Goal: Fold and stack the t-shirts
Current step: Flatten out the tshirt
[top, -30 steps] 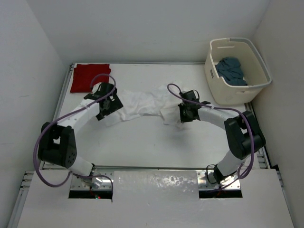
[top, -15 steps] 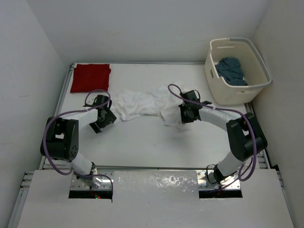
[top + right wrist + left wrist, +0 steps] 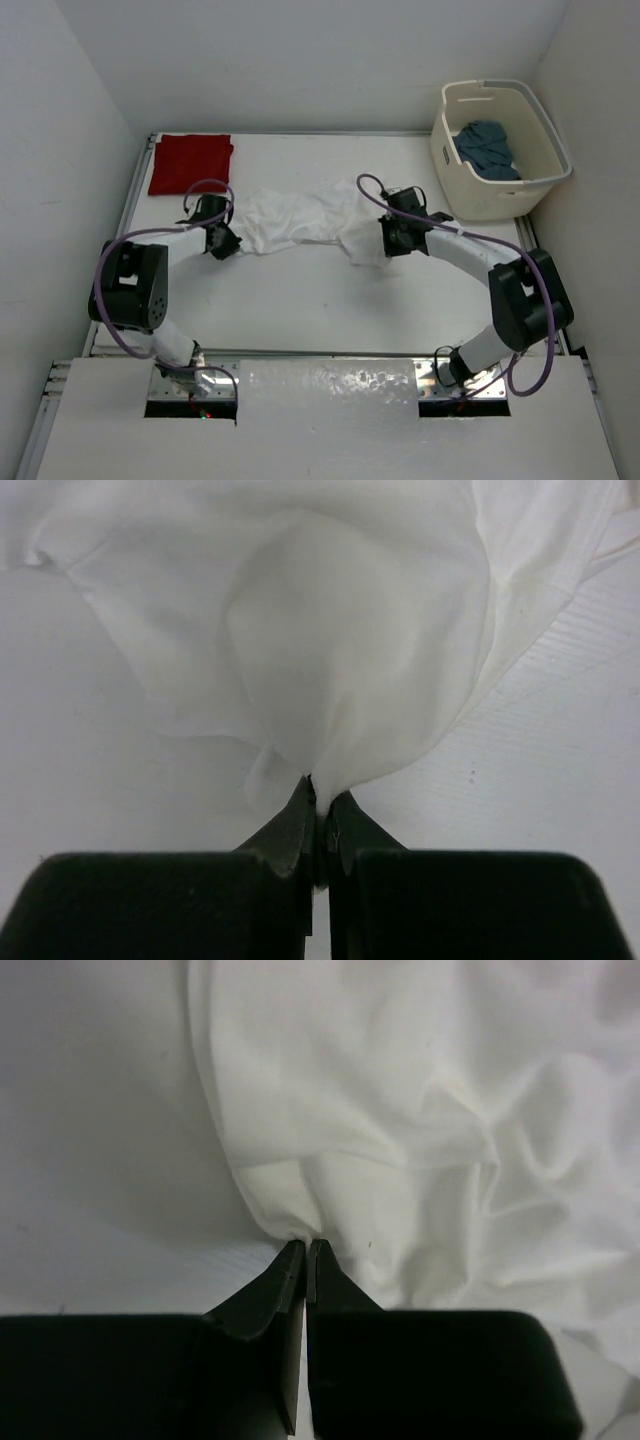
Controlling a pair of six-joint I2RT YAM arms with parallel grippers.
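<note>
The white shirt [image 3: 300, 215] lies in the middle of the table [image 3: 300, 300]. It is full of wrinkles and is not folded. It stretches from one arm to the other.

The left gripper [image 3: 305, 1250] is at the left end of the white shirt. Its two fingers are pressed tight together. A small fold of the white cloth is pinched right at their tips.

The right gripper [image 3: 322, 805] is at the right end of the white shirt. Its fingers are squeezed together too. A bunch of white cloth comes out from between them and spreads out like a little tent.

The red shirt [image 3: 190, 164] lies flat and folded in the far left corner of the table. It is well apart from the white shirt.

The blue shirt [image 3: 487, 147] sits in a heap inside the cream basket [image 3: 480, 205]. The cream basket stands at the far right corner of the table, near the right arm
</note>
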